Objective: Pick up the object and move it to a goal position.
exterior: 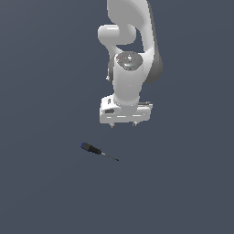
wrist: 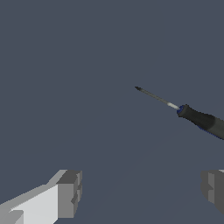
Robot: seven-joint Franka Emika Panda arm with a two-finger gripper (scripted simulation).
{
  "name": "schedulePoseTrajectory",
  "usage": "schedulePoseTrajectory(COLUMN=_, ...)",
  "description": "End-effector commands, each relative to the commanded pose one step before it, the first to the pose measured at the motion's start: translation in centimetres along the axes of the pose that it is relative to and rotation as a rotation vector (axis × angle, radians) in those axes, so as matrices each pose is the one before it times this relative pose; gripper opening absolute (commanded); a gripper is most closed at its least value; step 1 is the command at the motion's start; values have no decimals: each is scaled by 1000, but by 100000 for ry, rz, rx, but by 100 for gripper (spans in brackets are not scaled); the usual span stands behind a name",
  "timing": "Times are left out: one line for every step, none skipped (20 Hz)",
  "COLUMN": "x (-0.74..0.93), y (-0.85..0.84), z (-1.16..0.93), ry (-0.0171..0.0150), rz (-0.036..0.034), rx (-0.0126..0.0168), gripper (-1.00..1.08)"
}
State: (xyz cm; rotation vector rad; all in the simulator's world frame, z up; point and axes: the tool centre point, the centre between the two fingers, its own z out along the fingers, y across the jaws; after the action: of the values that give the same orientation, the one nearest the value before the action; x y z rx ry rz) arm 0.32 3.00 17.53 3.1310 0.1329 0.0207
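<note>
End effector [exterior: 124,124] released, fingers [wrist: 68,192] wide apart, nothing between them. Screwdriver [exterior: 97,151] lies flat on the plain dark counter [exterior: 41,192], apart from the end effector, offset toward the exterior view's left. Black-and-blue handle [wrist: 202,120] points to the exterior view's left, thin shaft [wrist: 155,97] tip to the right. Wrist view shows it off to one side of the fingers, not between them. No containers visible.

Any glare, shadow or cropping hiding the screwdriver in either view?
Exterior view: flat, even light, no glare; screwdriver small but whole, claw apart from it. Wrist view: shaft sharp, faint highlight; handle cut off at the frame edge.
</note>
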Motion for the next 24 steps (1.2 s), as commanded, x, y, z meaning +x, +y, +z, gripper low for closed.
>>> schedulePoseTrajectory(x=145, y=-426, z=-355, ry=577, rz=-1382, rx=260, gripper=100)
schedulePoseTrajectory(x=12, y=-19, z=-18, ry=35, rz=-114, rx=14, gripper=100)
schedulePoseTrajectory(x=-8, y=23, z=23, ry=-35, rz=57, rx=-16, gripper=100)
schedulePoseTrajectory(x=-23, y=43, z=38, ry=-68, rz=206, rx=-28, gripper=100)
schedulePoseTrajectory(x=-22, y=25, z=17, ry=-46, rz=263, rx=-15, gripper=100)
schedulePoseTrajectory(x=-8, y=-3, z=-6, ry=-3, rz=120, rx=2, gripper=100)
schedulePoseTrajectory(x=2, y=-12, z=-2, ry=0, rz=0, rx=0, gripper=100)
schedulePoseTrajectory(x=8, y=1, z=-4, ry=18, rz=-118, rx=5, gripper=100)
schedulePoseTrajectory(x=17, y=13, z=13, ry=5, rz=-239, rx=-5, gripper=100)
schedulePoseTrajectory(x=24, y=31, z=27, ry=-2, rz=-352, rx=-12, gripper=100)
schedulePoseTrajectory(x=31, y=47, z=41, ry=-10, rz=-463, rx=-19, gripper=100)
schedulePoseTrajectory(x=38, y=60, z=54, ry=-16, rz=-581, rx=-25, gripper=100)
schedulePoseTrajectory(x=45, y=75, z=67, ry=-22, rz=-693, rx=-31, gripper=100)
schedulePoseTrajectory(x=51, y=90, z=79, ry=-28, rz=-804, rx=-36, gripper=100)
schedulePoseTrajectory(x=57, y=101, z=90, ry=-32, rz=-915, rx=-40, gripper=100)
schedulePoseTrajectory(x=61, y=113, z=99, ry=-35, rz=-1013, rx=-43, gripper=100)
schedulePoseTrajectory(x=67, y=125, z=109, ry=-37, rz=-1125, rx=-45, gripper=100)
schedulePoseTrajectory(x=72, y=136, z=118, ry=-38, rz=-1234, rx=-46, gripper=100)
schedulePoseTrajectory(x=75, y=146, z=127, ry=-41, rz=-1332, rx=-47, gripper=100)
schedulePoseTrajectory(x=78, y=163, z=140, ry=-46, rz=-1445, rx=-49, gripper=100)
schedulePoseTrajectory(x=81, y=177, z=152, ry=-51, rz=-1559, rx=-50, gripper=100)
schedulePoseTrajectory(x=82, y=191, z=163, ry=-55, rz=-1663, rx=-50, gripper=100)
schedulePoseTrajectory(x=83, y=205, z=174, ry=-58, rz=-1768, rx=-49, gripper=100)
schedulePoseTrajectory(x=83, y=219, z=186, ry=-61, rz=-1882, rx=-47, gripper=100)
